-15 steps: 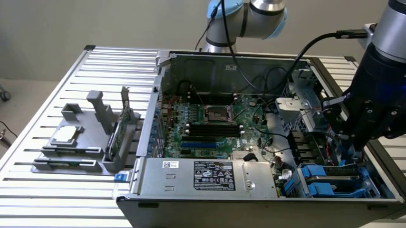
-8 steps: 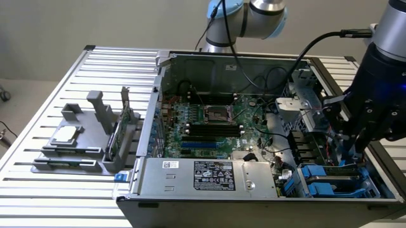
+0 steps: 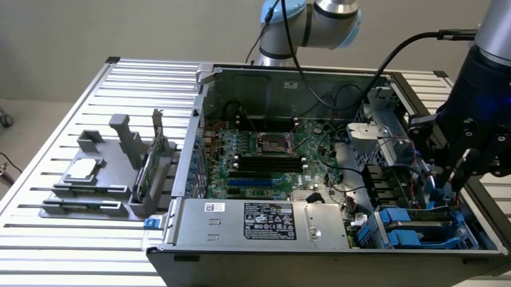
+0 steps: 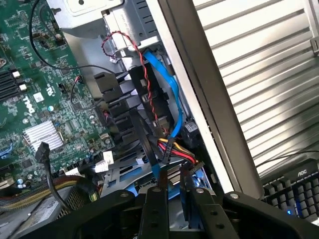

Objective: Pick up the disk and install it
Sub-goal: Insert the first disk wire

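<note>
The slatted metal bench (image 3: pixel 72 101) is carrying everything, and the open computer case (image 3: pixel 200 119) is lying across its middle, reaching toward the bench edge on the exterior view's right. The arm (image 3: pixel 487 107) is hanging over that right edge and leaning down into the case's corner drive bay. Along the case's front wall the grey power-supply box (image 3: pixel 255 221) is sitting, with the green motherboard (image 3: pixel 264 155) lying behind it. A grey holder (image 3: pixel 88 191) is resting near the bench's left edge in the exterior view, well apart from the case.

The gripper (image 3: pixel 443 185) is working low in the bay beside blue drive carriers (image 3: pixel 403 224). The exterior view is giving the whole layout. The wrist view is giving the close detail: the gripper (image 4: pixel 177 196) is holding its fingers part open with no disk between them, right down among the bay's plastic.

Room there is looking tight. The case wall (image 4: pixel 199 74) is running just beside the fingers (image 4: pixel 155 209), and a blue cable (image 4: pixel 167 79) and a red-and-yellow bundle (image 4: pixel 177 152) are trailing close above them. Beyond that wall the bench slats (image 4: pixel 259 74) are lying open, and past them a keyboard (image 4: pixel 294 194) is sitting.
</note>
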Controlling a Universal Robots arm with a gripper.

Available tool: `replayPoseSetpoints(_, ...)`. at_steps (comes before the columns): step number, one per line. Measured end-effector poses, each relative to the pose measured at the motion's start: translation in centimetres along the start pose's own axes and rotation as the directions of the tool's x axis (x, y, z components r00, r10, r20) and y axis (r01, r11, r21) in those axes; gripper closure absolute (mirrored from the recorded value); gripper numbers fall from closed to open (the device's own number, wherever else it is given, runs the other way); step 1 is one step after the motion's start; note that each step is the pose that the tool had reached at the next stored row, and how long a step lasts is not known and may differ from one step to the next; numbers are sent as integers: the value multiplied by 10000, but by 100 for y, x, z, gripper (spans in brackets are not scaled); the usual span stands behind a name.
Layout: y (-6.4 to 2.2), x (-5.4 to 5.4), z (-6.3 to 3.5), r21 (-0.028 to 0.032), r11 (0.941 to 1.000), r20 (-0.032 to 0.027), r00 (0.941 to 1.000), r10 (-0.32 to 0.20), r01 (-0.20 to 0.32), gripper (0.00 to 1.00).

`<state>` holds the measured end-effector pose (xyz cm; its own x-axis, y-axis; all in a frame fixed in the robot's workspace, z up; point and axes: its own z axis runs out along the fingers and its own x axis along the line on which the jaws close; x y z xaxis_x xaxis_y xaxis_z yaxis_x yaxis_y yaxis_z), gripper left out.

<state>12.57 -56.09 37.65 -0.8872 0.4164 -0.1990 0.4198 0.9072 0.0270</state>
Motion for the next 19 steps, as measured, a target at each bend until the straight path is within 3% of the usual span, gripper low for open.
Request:
replayPoseSetpoints(6, 3, -40, 2, 25, 9999, 1, 9999, 159, -159, 75)
replayPoseSetpoints(19, -47, -117, 25, -80, 9987, -75, 9987, 511, -511, 75)
